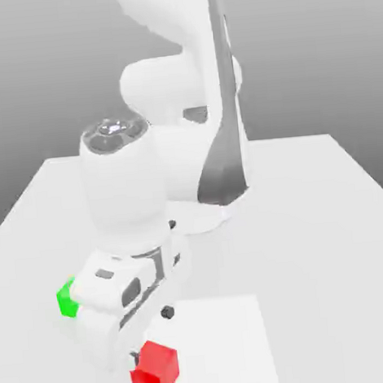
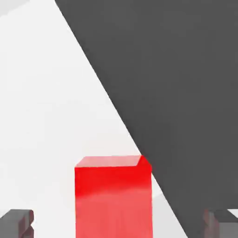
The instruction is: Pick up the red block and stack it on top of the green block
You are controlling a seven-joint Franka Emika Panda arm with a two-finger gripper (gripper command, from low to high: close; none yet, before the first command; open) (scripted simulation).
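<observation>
Grasp not yet made: we saw hand (image 2: 116, 223) spread wide around red block (image 2: 114, 197), green block (image 1: 67, 299) unstacked.

red block (image 1: 155, 370) on white table, green block (image 1: 67, 299) apart — partly hidden

The arm (image 1: 177, 81) is glossy white, built of fat rounded links, with a dark grey panel running down 1 side. A round silver-grey cap (image 1: 115, 136) tops the wrist joint. The hand (image 1: 122, 295) is a white boxy block with dark grey insets — 2 dark fingertips (image 2: 16, 223) show.
</observation>
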